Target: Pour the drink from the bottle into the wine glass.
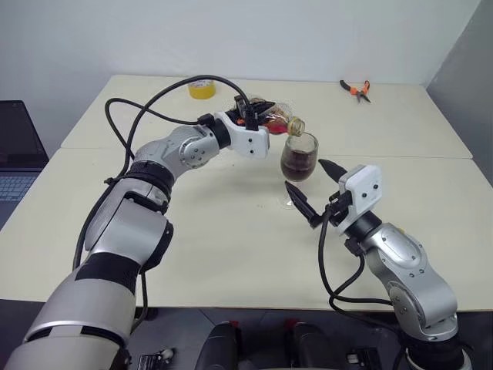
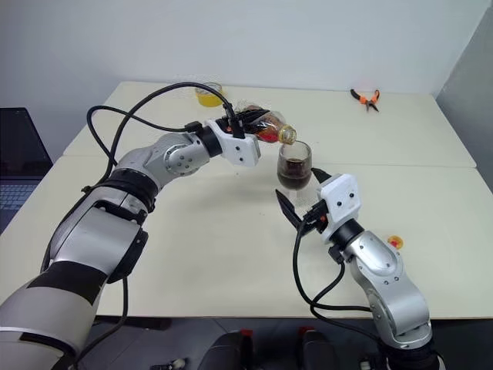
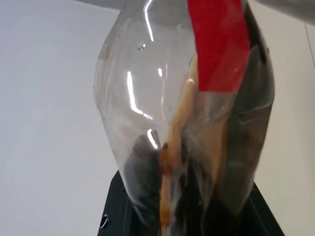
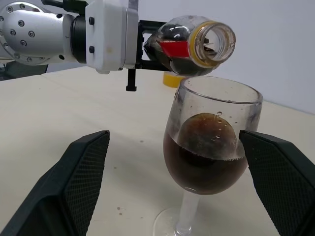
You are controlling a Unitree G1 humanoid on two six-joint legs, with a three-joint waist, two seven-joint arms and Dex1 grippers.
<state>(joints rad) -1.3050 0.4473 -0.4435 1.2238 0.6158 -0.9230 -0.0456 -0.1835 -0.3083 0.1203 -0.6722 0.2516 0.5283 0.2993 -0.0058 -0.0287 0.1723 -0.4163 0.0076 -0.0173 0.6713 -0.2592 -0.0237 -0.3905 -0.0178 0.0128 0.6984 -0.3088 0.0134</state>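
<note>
My left gripper is shut on the bottle, a small clear one with a red label. The bottle lies on its side in the air, and its uncapped mouth hangs just over the rim of the wine glass. The glass stands upright on the table, its bowl about half full of the dark brown drink. A little drink remains in the bottle's lower side. My right gripper is open, with one finger on each side of the glass bowl, apart from it.
A yellow tape roll sits at the table's far edge behind the bottle. Orange-handled pliers lie at the far right. A small orange cap-like piece lies on the table beside my right arm. A laptop stands off the left.
</note>
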